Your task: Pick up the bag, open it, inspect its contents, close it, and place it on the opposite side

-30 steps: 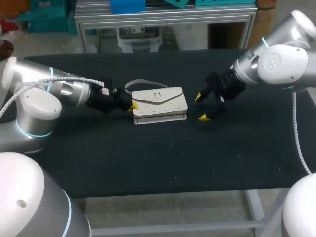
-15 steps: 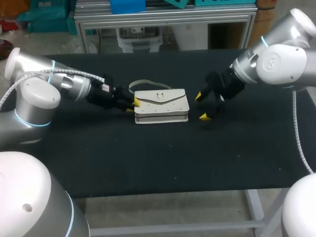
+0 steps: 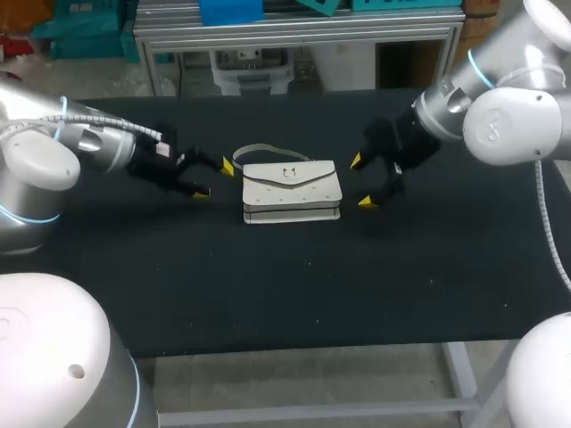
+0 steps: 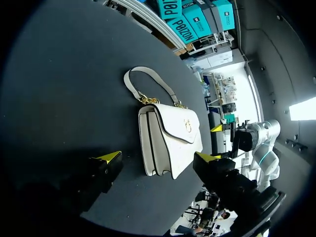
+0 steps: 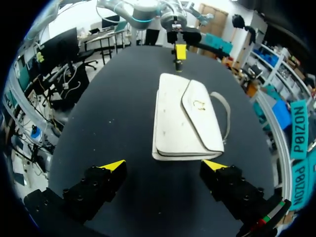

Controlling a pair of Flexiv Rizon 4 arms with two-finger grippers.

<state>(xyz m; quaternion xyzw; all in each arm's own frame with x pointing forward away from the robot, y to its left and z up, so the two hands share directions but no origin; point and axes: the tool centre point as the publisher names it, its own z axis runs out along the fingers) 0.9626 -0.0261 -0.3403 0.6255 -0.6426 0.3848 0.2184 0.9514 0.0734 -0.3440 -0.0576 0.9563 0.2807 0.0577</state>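
Black table; one white bag is laid flat near its middle. The flap is closed and faces up, with a small metal clasp seen on it. The strap is looped out from the bag's far left corner and rests on the table. Gold chain links are seen where it joins the bag.

The left arm is seen coming in from the left, low over the table. The left jaws are spread wide, nothing gripped. One yellow fingertip is placed just left of the bag, near the strap end; the other fingertip is further out. No contact with the bag is seen. In the left wrist view the bag is seen just ahead of the open jaws, short end toward them, roughly on the centre line.

The right arm is seen coming in from the right. The right jaws are also spread wide and empty. Both tips are placed right of the bag, with a clear gap to it. In the right wrist view the bag is centred ahead of the jaws, with none of it between the fingers. A yellow tip of the left jaws is seen just past the bag's far end.

The right pair of tips is not touching the table; whether the left pair is touching it cannot be told.
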